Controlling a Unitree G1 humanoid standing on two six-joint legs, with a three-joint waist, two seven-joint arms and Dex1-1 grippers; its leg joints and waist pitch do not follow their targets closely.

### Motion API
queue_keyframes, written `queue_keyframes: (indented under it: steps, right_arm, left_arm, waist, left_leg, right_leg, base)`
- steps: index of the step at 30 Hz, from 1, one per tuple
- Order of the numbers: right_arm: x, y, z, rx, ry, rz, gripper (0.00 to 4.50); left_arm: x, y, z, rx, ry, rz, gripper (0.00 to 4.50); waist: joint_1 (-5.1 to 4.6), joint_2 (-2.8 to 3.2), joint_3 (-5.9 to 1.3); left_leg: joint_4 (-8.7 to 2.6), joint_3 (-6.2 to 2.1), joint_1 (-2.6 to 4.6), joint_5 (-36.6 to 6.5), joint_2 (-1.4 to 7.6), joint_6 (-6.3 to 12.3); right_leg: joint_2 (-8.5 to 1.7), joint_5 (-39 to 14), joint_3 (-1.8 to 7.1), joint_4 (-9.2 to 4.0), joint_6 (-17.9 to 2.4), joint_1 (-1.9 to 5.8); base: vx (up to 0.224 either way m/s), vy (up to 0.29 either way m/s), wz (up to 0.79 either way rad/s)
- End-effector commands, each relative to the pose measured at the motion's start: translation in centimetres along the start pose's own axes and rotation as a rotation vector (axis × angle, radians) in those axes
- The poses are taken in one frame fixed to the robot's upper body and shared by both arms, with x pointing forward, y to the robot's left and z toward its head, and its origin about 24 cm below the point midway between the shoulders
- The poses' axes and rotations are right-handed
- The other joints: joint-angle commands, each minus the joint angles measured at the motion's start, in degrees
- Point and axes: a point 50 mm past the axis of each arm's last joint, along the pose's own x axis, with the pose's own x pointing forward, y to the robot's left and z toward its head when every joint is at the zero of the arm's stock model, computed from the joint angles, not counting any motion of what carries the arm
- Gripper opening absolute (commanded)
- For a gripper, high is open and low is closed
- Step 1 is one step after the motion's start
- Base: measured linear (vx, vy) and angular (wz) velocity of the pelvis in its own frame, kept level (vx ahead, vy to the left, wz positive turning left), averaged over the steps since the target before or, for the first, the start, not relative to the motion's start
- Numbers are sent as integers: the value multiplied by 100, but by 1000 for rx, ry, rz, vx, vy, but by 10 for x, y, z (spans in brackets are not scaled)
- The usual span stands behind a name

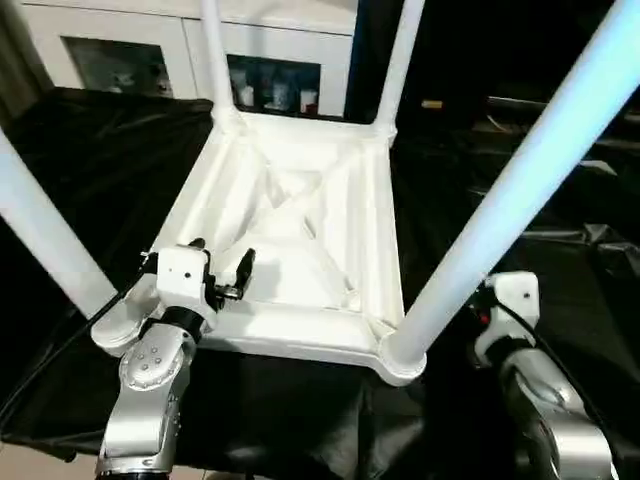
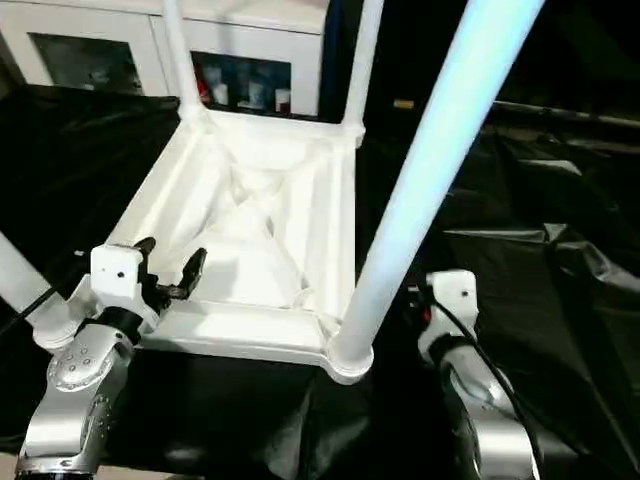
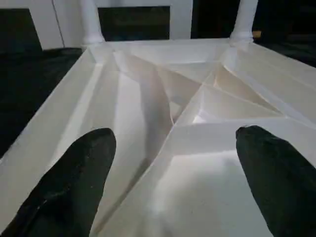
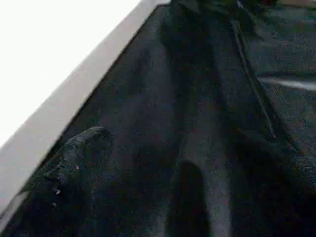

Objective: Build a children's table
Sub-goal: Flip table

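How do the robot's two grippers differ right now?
The left gripper hovers over the upturned table top, inside its ribbed underside; the right gripper hangs beside the table, over the black cloth. The left stands between the near legs, the right outside them. Both are open and hold nothing.

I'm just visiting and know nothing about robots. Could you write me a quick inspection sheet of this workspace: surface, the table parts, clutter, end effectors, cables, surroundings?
Surface: black sheet, wrinkled, covering the work area.
Job's things: white table top lying upside down, ribbed underside up; four white legs standing in its corner sockets, for example the near right leg.
Clutter: nothing seen.
End effectors: left end effector open over the table top's near edge, holding nothing; right end effector open over the black sheet beside the table top, holding nothing.
Cables: thin black cable along the right wrist.
Surroundings: white cabinet with glass doors behind the work area.
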Motion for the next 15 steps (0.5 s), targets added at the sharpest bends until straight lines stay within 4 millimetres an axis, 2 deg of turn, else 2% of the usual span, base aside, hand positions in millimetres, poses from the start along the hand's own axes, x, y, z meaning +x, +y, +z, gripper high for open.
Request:
queue_keyframes:
  steps: [1, 2, 3, 4, 5, 6, 7, 9, 12, 15]
  right_arm:
    - [-5, -9, 6, 0, -18, -19, 438]
    - [-6, -11, 6, -2, -14, -22, 438]
    - [-9, -14, 4, -7, -6, -27, 438]
    - [-11, -16, 3, -9, -2, -29, 438]
    - [-13, -17, 2, -10, 2, -33, 438]
    - [-15, -19, 1, -10, 5, -36, 438]
    - [-16, -19, 0, -11, 7, -38, 438]
    - [-16, -20, -2, -12, 14, -39, 438]
    - [-14, -14, -2, -15, 17, -24, 438]
    - [-12, -10, 0, -15, 15, -9, 438]
  left_arm:
    - [-1, -2, -1, 25, 3, -12, 431]
    - [-2, -2, -1, 25, 5, -14, 431]
    - [-4, -2, -2, 21, 8, -18, 431]
    - [-5, -2, -2, 18, 9, -22, 431]
    - [-7, -3, -3, 14, 9, -30, 431]
    - [-8, -3, -4, 11, 12, -36, 431]
    - [-9, -3, -4, 10, 13, -39, 431]
    - [-9, -4, -6, 17, 24, -45, 431]
    - [-8, -6, -7, 18, 26, -47, 431]
    - [-6, -10, -7, 13, 19, -53, 431]
  waist:
    - [-14, 7, -372]
    - [-22, 16, -329]
    - [-33, 32, -243]
    - [-64, 32, -188]
    - [-74, 21, -175]
    - [-80, 58, -163]
    - [-105, 61, -161]
    - [-134, 81, -187]
    - [-192, 49, -217]
    - [-215, 28, -217]
  left_leg:
    - [-276, 42, 62, -29, -33, 857]
    - [-326, 40, 81, -737, 0, 806]
    - [-413, 8, 206, -2122, 50, 399]
    - [-451, -62, 274, -2838, 65, -13]
    - [-460, -83, 276, -2991, 51, -131]
    - [-492, -129, 300, -3165, 29, -261]
    - [-533, -166, 303, -3261, 27, -319]
    - [-579, -209, 249, -3175, 29, -338]
    - [-605, -211, 164, -2901, 33, -285]
    - [-584, -179, 164, -2804, 28, -215]
  right_leg:
    - [-2, 1119, 16, -364, -1479, 181]
    - [-13, 62, 2, -456, -1444, 155]
    - [-42, -1837, -17, -567, -1111, 134]
    - [-50, -2935, -15, -674, -615, 62]
    - [-48, -3187, -19, -712, -416, 43]
    - [-59, -3414, -32, -765, -163, 38]
    - [-54, -3359, -46, -790, -83, 56]
    - [-68, -2934, -36, -756, -144, 119]
    - [-76, -2300, -6, -678, -326, 183]
    - [-89, -2250, 17, -684, -411, 159]
  base:
    - [-66, 15, 2]
    - [-66, 15, 2]
    - [-69, 16, 2]
    - [-63, 8, -1]
    - [-63, 8, -1]
    - [-65, 15, -3]
    - [-58, 30, -5]
    - [-29, 15, -2]
    - [0, 0, 0]
    - [0, 0, 0]
